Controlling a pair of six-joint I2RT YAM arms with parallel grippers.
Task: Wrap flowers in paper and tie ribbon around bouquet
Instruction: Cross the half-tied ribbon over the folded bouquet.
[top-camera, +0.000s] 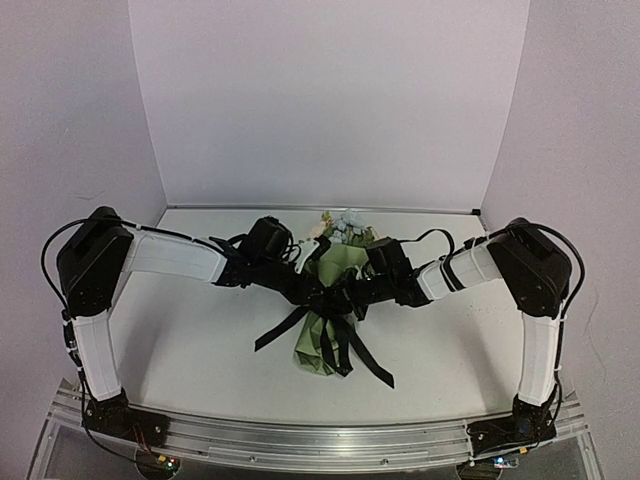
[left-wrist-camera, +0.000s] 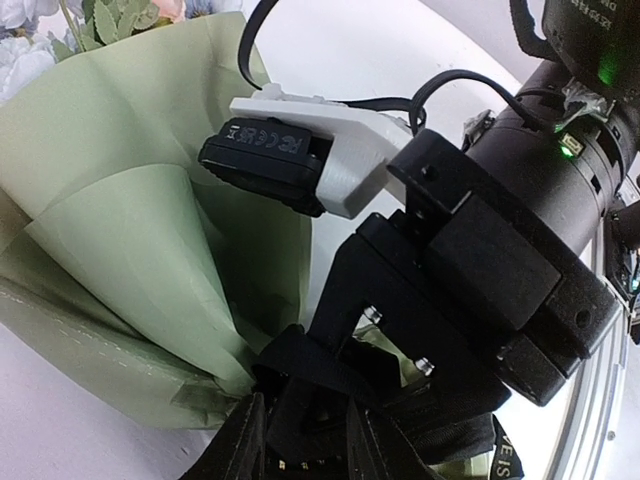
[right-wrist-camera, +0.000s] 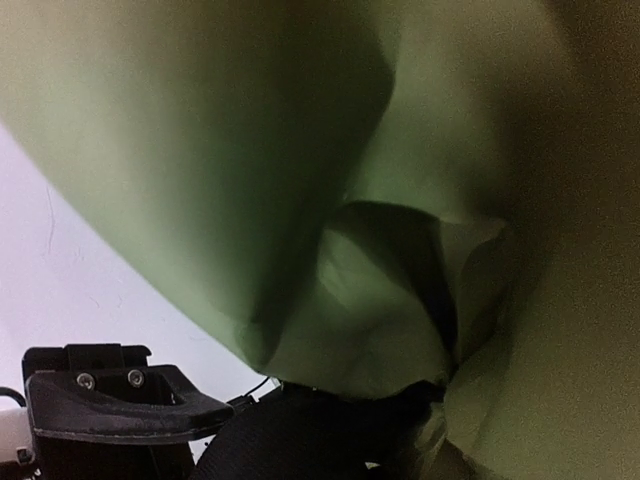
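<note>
Top external view first: nearest to me, the two arm bases sit on the metal rail (top-camera: 320, 440) at the front edge of the white table (top-camera: 200, 340). Just beyond it the bouquet (top-camera: 318, 352) lies mid-table, its narrow end toward the rail. The black ribbon (top-camera: 372, 367) goes round its waist, and loose tails splay onto the table on both sides.

Over that waist the arms meet. The left gripper (top-camera: 308, 285) reaches in from the left, buried in black strap, and I cannot tell whether its jaws are apart or pinching anything. The right gripper (top-camera: 355, 292) comes from the right with its jaws together at the knot. Whether any strap is caught between them I can't make out.

From the left wrist, the sage paper (left-wrist-camera: 120, 240) shows as overlapping folds just beside the right arm's wrist. Farthest off, the flowers (top-camera: 340, 225) poke from the wide end toward the back wall (top-camera: 320, 100).
</note>
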